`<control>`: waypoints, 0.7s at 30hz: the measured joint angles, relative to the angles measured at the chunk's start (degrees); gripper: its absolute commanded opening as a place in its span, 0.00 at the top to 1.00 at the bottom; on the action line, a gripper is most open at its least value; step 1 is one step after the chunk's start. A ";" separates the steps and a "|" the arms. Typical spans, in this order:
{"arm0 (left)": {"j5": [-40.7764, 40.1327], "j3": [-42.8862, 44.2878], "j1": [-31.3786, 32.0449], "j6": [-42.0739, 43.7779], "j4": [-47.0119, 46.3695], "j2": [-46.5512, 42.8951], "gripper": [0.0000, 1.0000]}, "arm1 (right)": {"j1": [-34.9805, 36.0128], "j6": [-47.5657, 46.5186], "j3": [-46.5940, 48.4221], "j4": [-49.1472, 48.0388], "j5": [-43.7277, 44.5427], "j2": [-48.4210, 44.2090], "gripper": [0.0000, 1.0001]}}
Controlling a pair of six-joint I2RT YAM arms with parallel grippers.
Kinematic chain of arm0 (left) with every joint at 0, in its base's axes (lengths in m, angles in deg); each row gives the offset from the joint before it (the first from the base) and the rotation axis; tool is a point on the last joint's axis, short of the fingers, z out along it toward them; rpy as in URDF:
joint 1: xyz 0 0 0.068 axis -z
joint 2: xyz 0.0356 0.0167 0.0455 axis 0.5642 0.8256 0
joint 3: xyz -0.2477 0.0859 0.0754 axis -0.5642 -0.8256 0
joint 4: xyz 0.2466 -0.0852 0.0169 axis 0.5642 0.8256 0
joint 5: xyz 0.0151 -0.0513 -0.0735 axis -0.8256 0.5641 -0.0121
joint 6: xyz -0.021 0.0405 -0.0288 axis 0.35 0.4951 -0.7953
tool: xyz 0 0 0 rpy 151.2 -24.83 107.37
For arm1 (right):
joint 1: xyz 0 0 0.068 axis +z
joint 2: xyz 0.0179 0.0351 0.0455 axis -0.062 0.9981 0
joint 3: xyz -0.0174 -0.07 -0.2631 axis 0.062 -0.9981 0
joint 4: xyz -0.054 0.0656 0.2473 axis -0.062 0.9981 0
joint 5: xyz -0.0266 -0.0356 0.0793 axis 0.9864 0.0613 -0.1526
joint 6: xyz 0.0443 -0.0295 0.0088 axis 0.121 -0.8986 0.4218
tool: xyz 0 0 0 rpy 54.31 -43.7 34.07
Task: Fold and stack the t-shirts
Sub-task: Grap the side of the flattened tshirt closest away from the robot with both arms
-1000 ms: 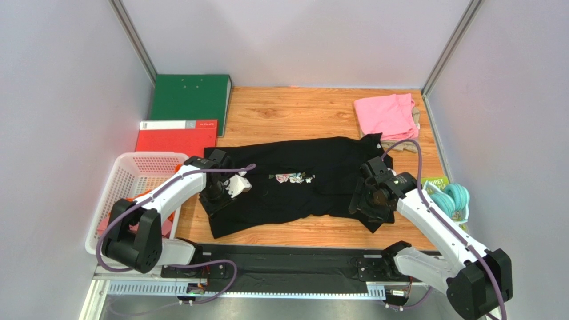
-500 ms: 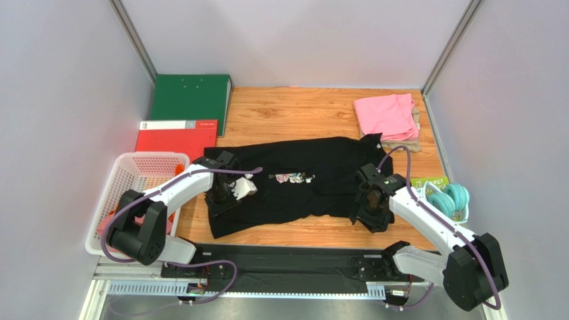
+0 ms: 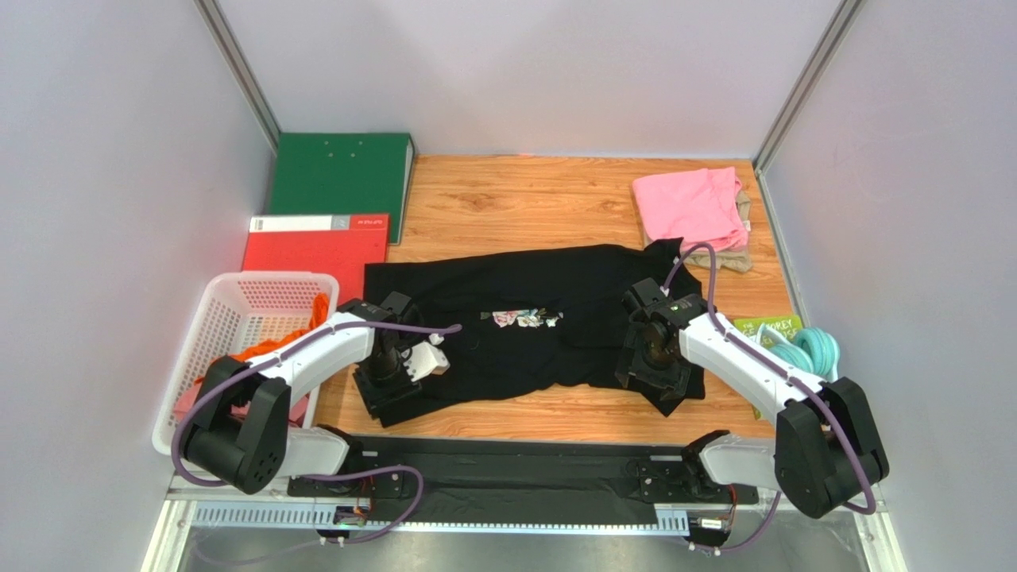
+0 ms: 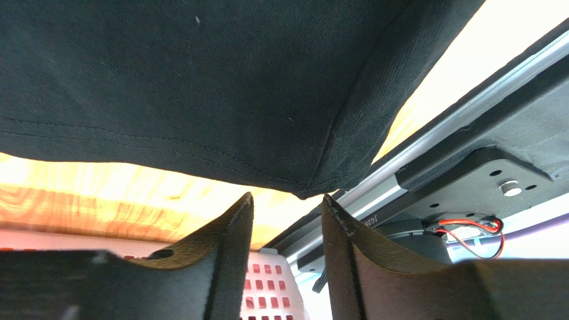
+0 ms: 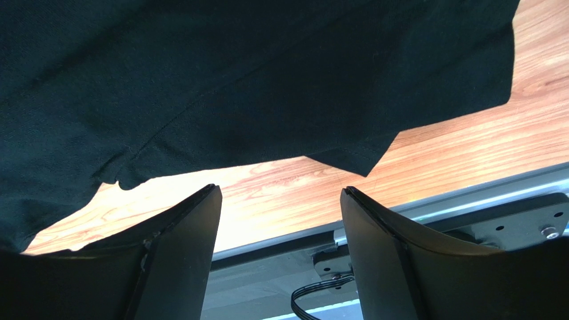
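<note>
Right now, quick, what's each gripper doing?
Left gripper: open, corner of the black t-shirt just ahead, not gripped.
Right gripper: open, holding nothing.

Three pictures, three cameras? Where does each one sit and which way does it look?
Top external: fixed above and behind, looking down at the table and black t-shirt; both arms show.
Left wrist: on the left arm, facing the table's near edge; its fingers show.
Right wrist: on the right arm, same direction; its fingers show.
Shared: every view shows the black t-shirt.
</note>
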 measured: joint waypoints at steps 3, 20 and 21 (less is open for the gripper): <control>-0.74 -0.31 0.00 -0.37 0.00 0.00 0.45 | -0.02 -0.26 0.15 -0.31 0.35 0.24 0.28; 2.27 8.81 2.19 -4.39 3.13 7.65 0.37 | -0.70 -1.11 0.39 -1.53 0.42 0.83 0.26; 2.19 9.57 2.19 -4.87 3.72 7.65 0.39 | -0.79 -1.25 0.42 -1.53 0.42 0.83 0.26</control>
